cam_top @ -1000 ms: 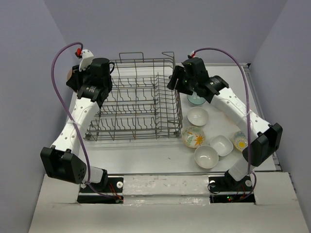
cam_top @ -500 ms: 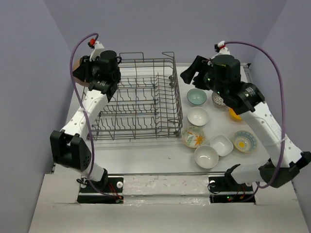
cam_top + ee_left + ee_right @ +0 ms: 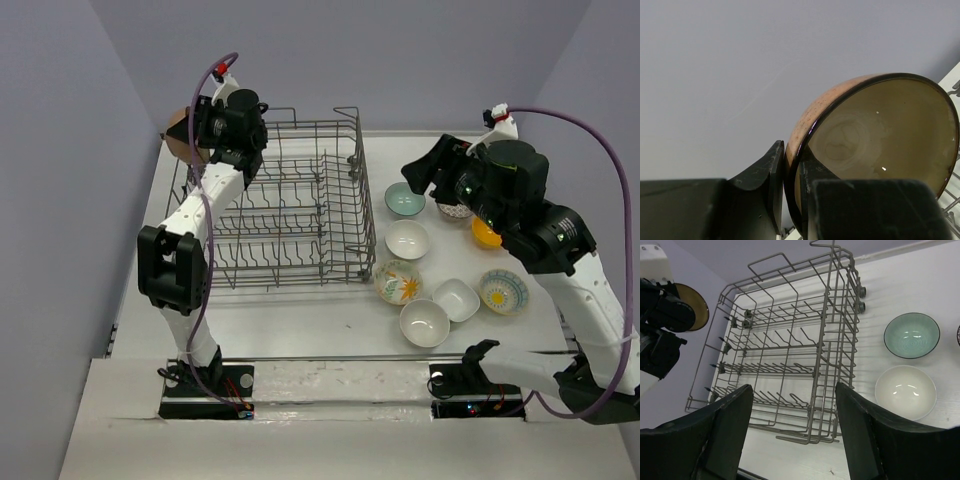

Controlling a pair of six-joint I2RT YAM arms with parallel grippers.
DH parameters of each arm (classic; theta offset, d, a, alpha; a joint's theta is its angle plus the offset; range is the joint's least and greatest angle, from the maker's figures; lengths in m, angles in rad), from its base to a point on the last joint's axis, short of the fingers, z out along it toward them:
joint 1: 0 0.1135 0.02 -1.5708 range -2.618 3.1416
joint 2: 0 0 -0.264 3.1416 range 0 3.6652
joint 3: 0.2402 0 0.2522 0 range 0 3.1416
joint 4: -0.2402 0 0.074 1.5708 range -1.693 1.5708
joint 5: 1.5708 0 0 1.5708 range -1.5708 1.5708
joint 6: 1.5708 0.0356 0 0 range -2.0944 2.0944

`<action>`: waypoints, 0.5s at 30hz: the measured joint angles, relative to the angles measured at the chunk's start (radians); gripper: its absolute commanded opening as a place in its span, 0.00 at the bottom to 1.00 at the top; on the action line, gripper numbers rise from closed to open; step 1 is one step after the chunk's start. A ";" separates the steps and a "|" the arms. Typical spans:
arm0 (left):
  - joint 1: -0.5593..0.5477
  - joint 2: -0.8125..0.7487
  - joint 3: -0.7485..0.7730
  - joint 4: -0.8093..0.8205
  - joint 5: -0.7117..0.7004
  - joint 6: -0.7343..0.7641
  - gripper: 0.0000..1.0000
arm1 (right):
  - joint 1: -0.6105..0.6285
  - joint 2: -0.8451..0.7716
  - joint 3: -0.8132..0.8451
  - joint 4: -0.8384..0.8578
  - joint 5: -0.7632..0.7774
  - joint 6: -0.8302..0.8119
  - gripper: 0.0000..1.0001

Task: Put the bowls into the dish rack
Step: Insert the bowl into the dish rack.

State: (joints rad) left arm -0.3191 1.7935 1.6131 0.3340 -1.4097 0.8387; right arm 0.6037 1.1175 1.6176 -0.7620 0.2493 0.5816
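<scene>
Brown bowl point(image 3: 880, 145) hangs off the far-left corner of the dish rack point(image 3: 280, 205), clamped by its rim in the left gripper point(image 3: 790, 167): jaws narrow, one finger inside, one outside. No bowl in the rack yet, so I'd call this the first load, in the carry phase.

Next move: bring it over the tines point(image 3: 785, 367), tip it on edge, lower into a slot, release.

Right gripper point(image 3: 794, 386) is spread wide, empty, high over the table point(image 3: 300, 320) right of the rack, where the teal bowl point(image 3: 404, 199) and the others sit.

Orange-yellow bowl point(image 3: 485, 236) and speckled bowl point(image 3: 448, 209) are half hidden by the right arm point(image 3: 560, 250). In the top view a good part of the brown bowl shows.
</scene>
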 measured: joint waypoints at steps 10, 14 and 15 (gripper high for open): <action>-0.006 0.036 -0.025 0.077 0.066 0.137 0.00 | 0.000 -0.047 -0.056 -0.018 0.018 -0.022 0.72; -0.006 0.037 -0.064 0.100 0.098 0.167 0.00 | 0.000 -0.059 -0.074 -0.016 0.018 -0.029 0.72; -0.005 0.037 -0.079 0.106 0.107 0.177 0.00 | 0.000 -0.062 -0.079 -0.016 0.017 -0.029 0.73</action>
State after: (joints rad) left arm -0.3237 1.8305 1.5337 0.4404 -1.3025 1.0153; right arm 0.6037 1.0554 1.5387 -0.7780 0.2665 0.5529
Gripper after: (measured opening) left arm 0.228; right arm 0.722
